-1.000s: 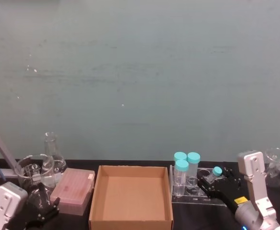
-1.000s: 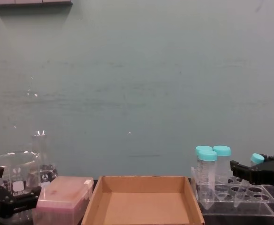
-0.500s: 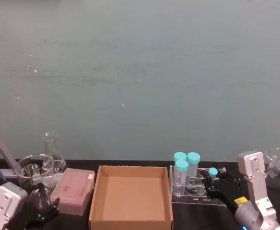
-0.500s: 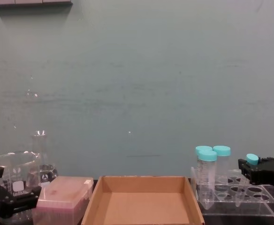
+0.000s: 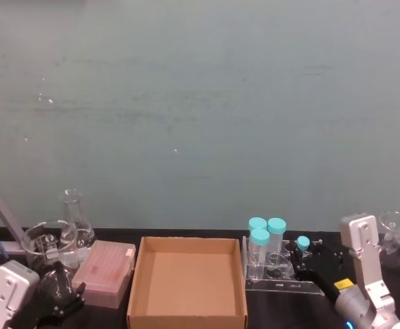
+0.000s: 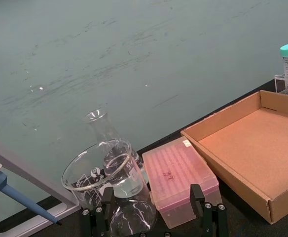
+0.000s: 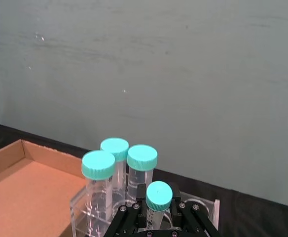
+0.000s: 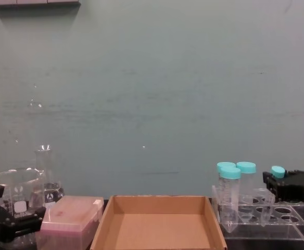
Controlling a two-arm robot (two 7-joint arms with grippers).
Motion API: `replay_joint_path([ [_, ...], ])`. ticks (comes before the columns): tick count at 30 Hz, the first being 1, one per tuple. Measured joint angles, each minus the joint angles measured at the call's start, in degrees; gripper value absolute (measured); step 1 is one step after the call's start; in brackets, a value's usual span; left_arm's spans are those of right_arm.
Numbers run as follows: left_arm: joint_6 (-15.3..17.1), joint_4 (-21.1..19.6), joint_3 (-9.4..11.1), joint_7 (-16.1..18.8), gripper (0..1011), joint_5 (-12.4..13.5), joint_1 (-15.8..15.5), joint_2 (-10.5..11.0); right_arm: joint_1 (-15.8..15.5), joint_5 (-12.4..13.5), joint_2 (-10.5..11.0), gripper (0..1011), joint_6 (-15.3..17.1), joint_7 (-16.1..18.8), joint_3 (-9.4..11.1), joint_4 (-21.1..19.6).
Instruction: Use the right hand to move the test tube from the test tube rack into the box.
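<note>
Dark bench, teal wall: from the head you see the tan cardboard box (image 5: 186,317) mid-bench, the clear acrylic test tube rack (image 5: 282,286) right of it, and the left gripper (image 5: 63,296) parked at the front left corner, fingers spread. Your right wrist view has the right hand (image 7: 156,221) clamped on the slim test tube (image 7: 159,196) below its teal cap. From the chest, the tube leans to the right over the rack's right half.
</note>
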Motion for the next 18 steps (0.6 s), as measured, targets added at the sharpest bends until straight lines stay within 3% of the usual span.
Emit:
replay_joint_path([
  [6,0.0,0.0,0.0,0.0,1000,0.0,0.0,0.0,-0.1,0.0,0.0,262,-0.7,1.1,1.7,-2.1],
  [14,0.0,0.0,0.0,0.0,1000,0.0,0.0,0.0,-2.1,2.4,1.8,262,-0.2,3.3,5.9,-11.3],
  [16,0.0,0.0,0.0,0.0,1000,0.0,0.0,0.0,-2.1,2.8,1.9,263,-0.3,3.8,6.3,-12.1],
  [18,0.0,0.0,0.0,0.0,1000,0.0,0.0,0.0,-1.4,4.0,2.0,263,-1.9,7.1,6.9,-13.8],
])
